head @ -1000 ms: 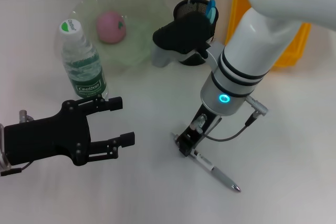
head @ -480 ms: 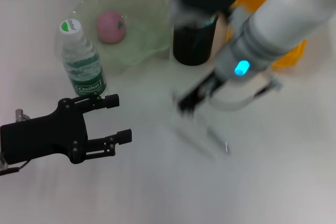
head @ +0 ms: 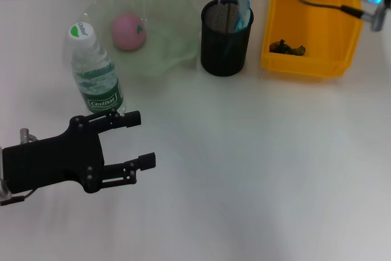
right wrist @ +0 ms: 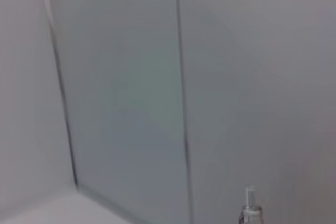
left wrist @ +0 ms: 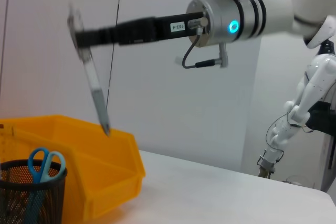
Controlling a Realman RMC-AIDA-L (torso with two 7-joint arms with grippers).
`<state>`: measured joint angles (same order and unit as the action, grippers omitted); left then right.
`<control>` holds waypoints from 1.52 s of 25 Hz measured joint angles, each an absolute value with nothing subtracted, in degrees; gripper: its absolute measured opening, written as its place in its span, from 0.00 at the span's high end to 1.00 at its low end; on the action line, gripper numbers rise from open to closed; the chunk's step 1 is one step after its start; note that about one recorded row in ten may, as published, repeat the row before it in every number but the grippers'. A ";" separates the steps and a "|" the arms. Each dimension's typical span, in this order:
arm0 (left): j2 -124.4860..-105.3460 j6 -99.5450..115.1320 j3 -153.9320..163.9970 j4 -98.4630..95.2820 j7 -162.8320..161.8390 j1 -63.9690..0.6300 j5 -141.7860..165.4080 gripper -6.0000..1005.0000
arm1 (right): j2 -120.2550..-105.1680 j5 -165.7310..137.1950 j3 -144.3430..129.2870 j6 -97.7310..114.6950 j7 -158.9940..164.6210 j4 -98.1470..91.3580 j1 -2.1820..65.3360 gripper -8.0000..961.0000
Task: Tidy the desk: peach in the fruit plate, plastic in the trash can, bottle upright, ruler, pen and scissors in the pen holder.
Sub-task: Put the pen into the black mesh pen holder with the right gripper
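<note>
- The left gripper [head: 131, 142] is seen nearest in the head view, at about 8 o'clock over the white desk [head: 244, 169]; its two black fingers are spread wide and nothing is held between them.
- Just beyond it, at about 10 o'clock, the bottle [head: 93, 68] is found upright with its white cap on top, close to the upper finger but not touched by it.
- Behind the bottle, toward 11 o'clock, the peach [head: 128, 31] is lying inside the pale green fruit plate [head: 177, 41].
- At about 12 o'clock the black mesh pen holder [head: 226, 44] is placed just beside the plate; the blue-handled scissors [left wrist: 44, 162] are standing in it.
- At about 1 o'clock the yellow trash can [head: 305, 59] is located beside the holder, and a small dark green piece of plastic [head: 287, 47] is seen on its floor.
- Farthest, in the left wrist view, the right gripper [left wrist: 79, 27] is raised high above the holder and the can; its fingers are closed on the pen [left wrist: 96, 92], which hangs tip down and a little tilted.
</note>
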<state>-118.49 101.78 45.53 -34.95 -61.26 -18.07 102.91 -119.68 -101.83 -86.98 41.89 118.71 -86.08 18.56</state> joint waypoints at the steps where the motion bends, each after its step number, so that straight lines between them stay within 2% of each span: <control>1: -118.52 101.79 45.52 -34.90 -61.14 -18.13 102.90 0.20 | -119.66 -93.01 -87.74 40.81 108.99 -83.12 18.06 0.87; 7: -118.48 101.78 45.67 -33.50 -60.96 -18.46 102.37 0.20 | -119.72 -55.22 -91.58 43.96 63.29 -67.13 18.54 0.87; 15: -118.49 101.77 45.83 -32.73 -60.99 -18.48 102.28 0.20 | -119.69 -31.35 -92.11 55.08 36.61 -44.00 24.44 0.86; 20: -118.44 101.77 45.84 -32.17 -61.36 -18.63 102.28 0.20 | -119.71 -26.61 -91.88 59.09 32.64 -34.46 28.66 0.85; 38: -118.48 101.78 45.62 -32.08 -61.22 -18.73 102.30 0.20 | -119.88 -22.16 -92.25 54.24 34.44 -19.38 39.21 0.79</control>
<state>-118.48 101.78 45.62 -32.08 -61.22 -18.73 102.30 -119.88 -22.16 -92.25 54.24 34.44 -19.38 39.21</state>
